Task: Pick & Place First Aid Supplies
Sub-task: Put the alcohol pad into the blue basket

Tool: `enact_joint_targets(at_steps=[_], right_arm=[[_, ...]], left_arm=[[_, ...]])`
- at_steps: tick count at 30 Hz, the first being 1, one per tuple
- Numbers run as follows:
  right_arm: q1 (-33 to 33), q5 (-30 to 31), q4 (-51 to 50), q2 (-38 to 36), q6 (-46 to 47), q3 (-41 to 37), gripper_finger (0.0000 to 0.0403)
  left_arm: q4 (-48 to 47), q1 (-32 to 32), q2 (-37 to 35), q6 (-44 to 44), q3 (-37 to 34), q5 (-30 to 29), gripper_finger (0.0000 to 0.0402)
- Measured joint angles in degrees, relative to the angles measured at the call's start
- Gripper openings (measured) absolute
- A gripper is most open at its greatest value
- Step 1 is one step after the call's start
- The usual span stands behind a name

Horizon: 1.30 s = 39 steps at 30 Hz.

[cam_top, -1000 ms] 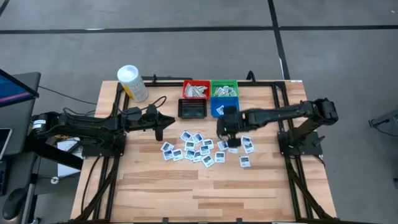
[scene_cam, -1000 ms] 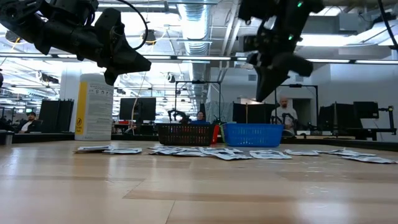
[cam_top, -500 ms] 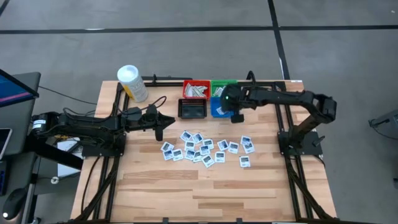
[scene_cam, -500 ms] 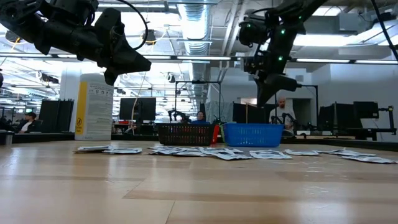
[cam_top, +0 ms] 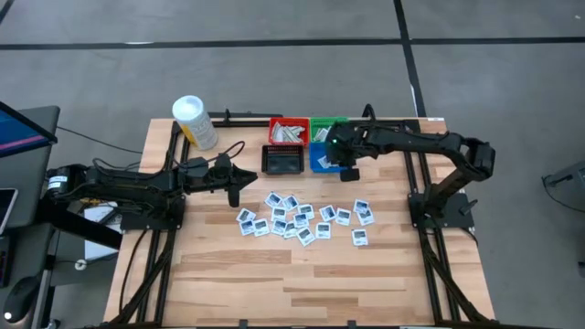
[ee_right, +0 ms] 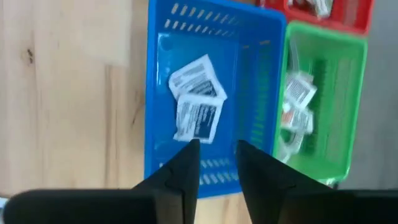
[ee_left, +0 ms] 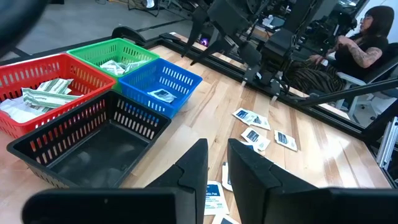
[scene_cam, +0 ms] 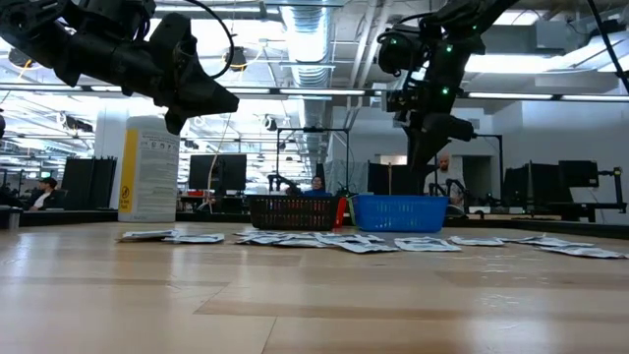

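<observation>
Many small square white packets with dark print, the first aid supplies [cam_top: 292, 217], lie flat and scattered on the wooden table's middle. Two more lie on the floor of the blue bin [ee_right: 205, 37]: one packet [ee_right: 198, 79] and a second [ee_right: 199, 121] overlapping it. My right gripper [ee_right: 217, 155] hovers above this blue bin [cam_top: 317, 163], tilted steeply down, open, nothing between its fingers. My left gripper [ee_left: 217, 165] waits above the table's left half [cam_top: 243, 178], pointing toward the bins, slightly open and empty.
A red bin [cam_top: 288, 132] and a green bin [cam_top: 322, 126] with pale strips stand at the far edge, a black bin [cam_top: 281, 161] beside the blue one. A white tub with a yellow label [cam_top: 194, 121] stands at the far left. The near half of the table is bare wood.
My right gripper has swung from above the scattered packets toward the table's far edge and now hangs over the blue bin, where it has stayed for the last half second. The loose packets on the table lie as before.
</observation>
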Motion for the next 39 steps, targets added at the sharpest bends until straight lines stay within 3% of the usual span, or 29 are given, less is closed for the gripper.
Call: enact_joint_targets(at_steps=[4,8,15,19,24,39], right_arm=[[1.7,1.2,-4.2,-1.0,7.2,0.0,0.0101],[3.8,-4.1,-9.6,-5.0,18.6,-0.7,0.0098],[11.4,-7.1,-7.4,-17.9,33.3,-13.4,0.0085],[18.1,-8.2,-6.8,-21.5,35.6,-20.4,0.0082],[24.3,-8.1,-5.3,-20.4,35.2,-21.1,0.0082],[29.9,-5.0,-6.1,-6.6,34.6,-21.3,0.0081]], left_arm=[[0.0,0.0,0.0,3.4,0.0,0.0,0.0063],[0.0,3.1,-0.9,4.5,0.0,0.5,0.0063],[-0.6,10.1,-3.0,9.0,0.0,1.7,0.0063],[-0.7,11.8,-3.0,9.0,0.0,1.8,0.0063],[-0.7,12.6,-3.0,9.0,0.0,1.5,0.0063],[-1.4,12.4,-2.9,9.0,0.0,1.7,0.0063]])
